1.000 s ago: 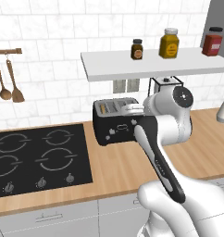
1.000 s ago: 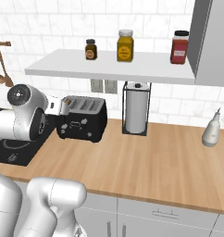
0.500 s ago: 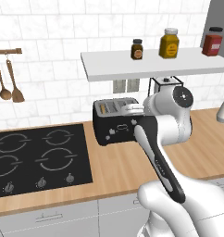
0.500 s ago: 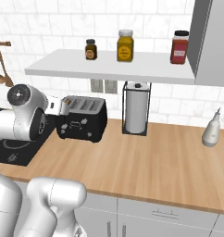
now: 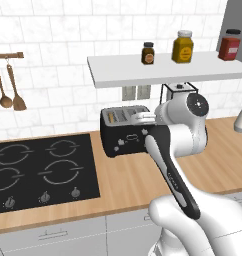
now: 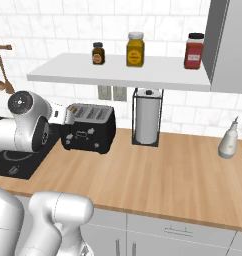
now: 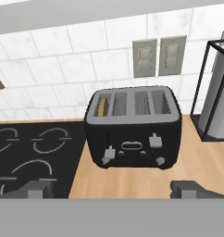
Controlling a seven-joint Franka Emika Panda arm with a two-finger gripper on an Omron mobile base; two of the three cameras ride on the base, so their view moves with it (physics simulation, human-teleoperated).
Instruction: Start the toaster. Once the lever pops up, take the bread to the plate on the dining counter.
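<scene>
- Black and boxy, the toaster (image 7: 133, 131) is sitting on the wood surface (image 6: 183, 175) against the tiled wall, just beside the cooktop (image 5: 35, 175).
- Brown bread (image 7: 102, 106) is standing in the toaster's leftmost slot, as the hand view shows it.
- Robot's gripper (image 7: 115, 189) is hovering in front of the toaster, its jaws spread wide, touching nothing.
- Paper towel roll (image 6: 146, 116) is standing in a wire holder beside the toaster.

One toaster (image 7: 133, 132), four slots; one bread (image 7: 102, 106) slice in slot at 9 o'clock end. Three jars on shelf (image 6: 118, 75): dark (image 6: 97, 52), amber (image 6: 135, 49), red (image 6: 194, 50). One paper towel holder (image 6: 146, 117). Two wall switches (image 7: 157, 56). One hob (image 5: 38, 172), four rings, three knobs. Two pale bottles (image 6: 228, 140).
</scene>
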